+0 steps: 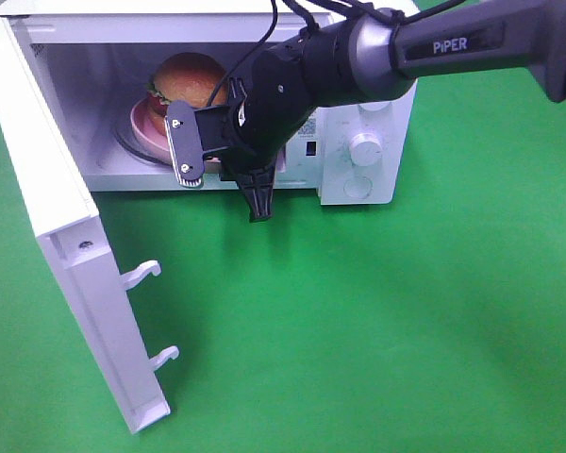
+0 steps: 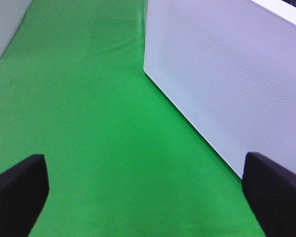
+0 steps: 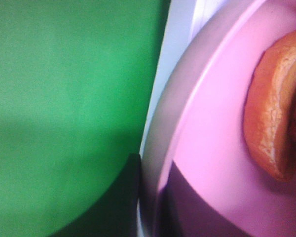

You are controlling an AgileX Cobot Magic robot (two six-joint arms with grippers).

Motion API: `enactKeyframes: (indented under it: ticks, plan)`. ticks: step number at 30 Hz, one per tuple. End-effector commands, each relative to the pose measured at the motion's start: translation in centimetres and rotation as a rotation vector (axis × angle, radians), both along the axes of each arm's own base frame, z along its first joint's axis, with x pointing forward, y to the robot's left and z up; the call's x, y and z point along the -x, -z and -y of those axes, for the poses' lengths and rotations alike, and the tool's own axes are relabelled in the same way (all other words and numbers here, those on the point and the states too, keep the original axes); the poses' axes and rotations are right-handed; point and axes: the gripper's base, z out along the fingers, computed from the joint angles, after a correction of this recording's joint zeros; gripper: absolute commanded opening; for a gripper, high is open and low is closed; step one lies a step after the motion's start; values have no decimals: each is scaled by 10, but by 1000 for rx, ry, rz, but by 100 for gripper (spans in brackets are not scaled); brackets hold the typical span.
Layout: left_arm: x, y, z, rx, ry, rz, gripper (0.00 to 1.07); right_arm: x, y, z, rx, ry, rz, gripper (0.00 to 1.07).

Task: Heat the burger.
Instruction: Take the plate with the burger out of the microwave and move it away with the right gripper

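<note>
White microwave at the back of the green cloth, door swung fully out to the left, cavity open to the front. Wide bare cloth in front and to the right. Burger inside the cavity on a pink plate, bun upward, stack upright, round with no clear long axis. Right gripper at the cavity mouth, jaws narrow, pinched on the plate rim by the right wrist view, finger dark against the rim. Left gripper wide apart, holding nothing, low over cloth beside the door's outer face. Right half of burger and plate hidden behind the arm; layers under the bun hard to make out.
</note>
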Motion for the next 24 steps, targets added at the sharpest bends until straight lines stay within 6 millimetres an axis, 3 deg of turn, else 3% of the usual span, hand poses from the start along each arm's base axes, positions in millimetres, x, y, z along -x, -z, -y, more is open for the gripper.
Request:
enactKeyframes:
  ticks: [1,24]
  plan:
    - [0,0,0,6,-5,9,100,0,-21,5,-36,-13,77,0]
    - [0,0,0,6,-5,9,100,51,-30,35,-34,-101,127,0]
